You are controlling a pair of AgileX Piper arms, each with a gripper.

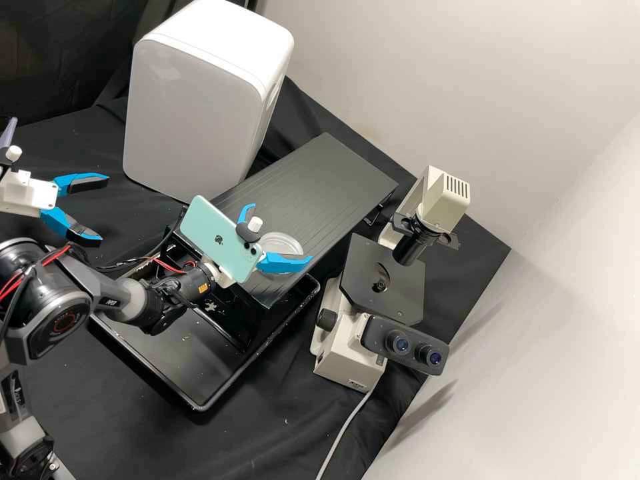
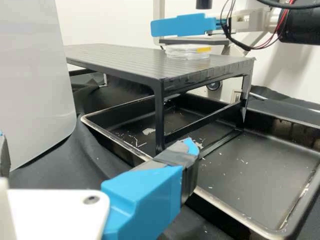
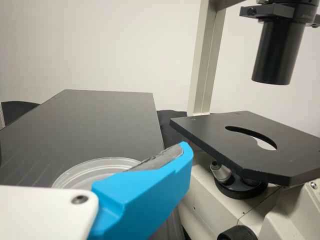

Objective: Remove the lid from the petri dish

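Petri dish (image 1: 279,243), lid in place, below the spread fingers of the right gripper (image 1: 282,231).
I see the dish at the 7 o'clock end of the black shelf (image 1: 320,180); I cannot tell whether the fingers touch it. The left gripper (image 1: 103,207), fingers parted and holding nothing, sits at the dish's 9 o'clock, well apart. The microscope (image 1: 343,340) stands at 4 o'clock.

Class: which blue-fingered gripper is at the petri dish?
The right gripper: its open jaws hover above the clear round petri dish on the black ribbed shelf. The left gripper hangs apart, near the white box.
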